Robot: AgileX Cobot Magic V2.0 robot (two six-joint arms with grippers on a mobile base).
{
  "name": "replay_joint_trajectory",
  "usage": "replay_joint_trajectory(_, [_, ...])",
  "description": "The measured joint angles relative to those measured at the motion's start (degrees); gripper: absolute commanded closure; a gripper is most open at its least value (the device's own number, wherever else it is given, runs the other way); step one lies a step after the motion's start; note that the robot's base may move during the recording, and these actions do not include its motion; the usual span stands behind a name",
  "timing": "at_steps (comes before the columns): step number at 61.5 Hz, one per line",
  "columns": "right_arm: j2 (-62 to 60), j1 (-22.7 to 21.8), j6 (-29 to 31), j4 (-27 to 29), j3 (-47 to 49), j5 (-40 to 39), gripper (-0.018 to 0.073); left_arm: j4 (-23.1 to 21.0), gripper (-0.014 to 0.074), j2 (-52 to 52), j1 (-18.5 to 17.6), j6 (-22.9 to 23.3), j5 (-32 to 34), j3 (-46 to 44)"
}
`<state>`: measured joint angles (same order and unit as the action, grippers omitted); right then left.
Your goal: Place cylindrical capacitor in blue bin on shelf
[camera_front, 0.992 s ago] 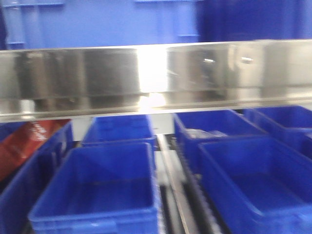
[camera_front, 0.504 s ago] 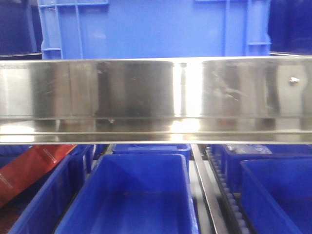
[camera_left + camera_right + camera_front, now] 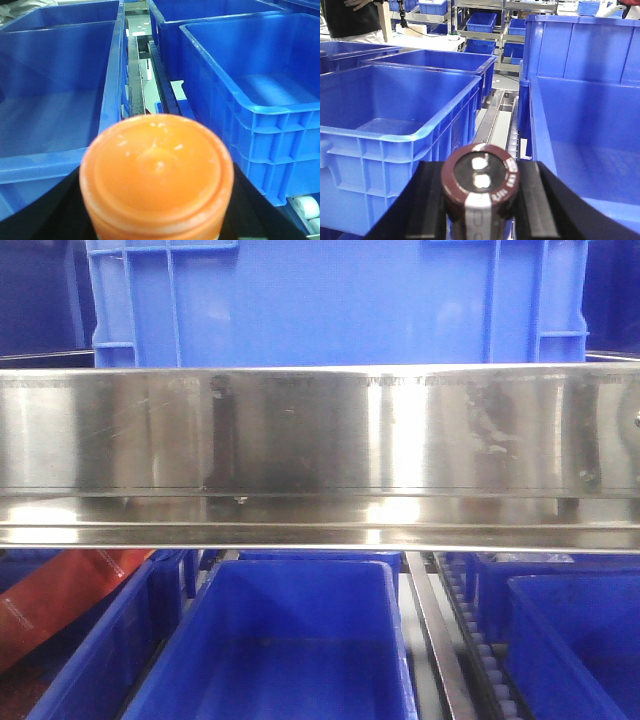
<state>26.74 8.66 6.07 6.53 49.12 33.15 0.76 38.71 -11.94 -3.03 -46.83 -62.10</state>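
Firmly, right hand [image 3: 480, 202] pinching cylindrical capacitor [image 3: 480, 181]; left hand [image 3: 156, 212], orange cylinder [image 3: 156, 165]

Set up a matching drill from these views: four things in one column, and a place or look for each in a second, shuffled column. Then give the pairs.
Things:
A. orange cylinder
B. cylindrical capacitor
C. shelf rail
D. red item

Descriptions:
1. shiny steel, spanning the front view from edge to edge
2. slanted, at the lower left of the front view
3. dark, with a light grey stripe down its side
4. fills the bottom centre of the left wrist view

Pairs: A-4, B-3, C-1, D-2
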Motion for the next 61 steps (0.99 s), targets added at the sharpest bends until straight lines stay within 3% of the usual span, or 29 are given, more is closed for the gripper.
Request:
replay_joint_trajectory(40, [0.0,0.0,0.0,0.0,0.0,0.0,0.0721,0.0,0.0707,0.0,0.0,0.0,0.0,0.0])
replay_joint_trajectory(61, [0.0,0.0,0.0,0.0,0.0,-0.4,0.0721,-0.8,0.0707,0.1,-0.4,0.0,3.7,0.0])
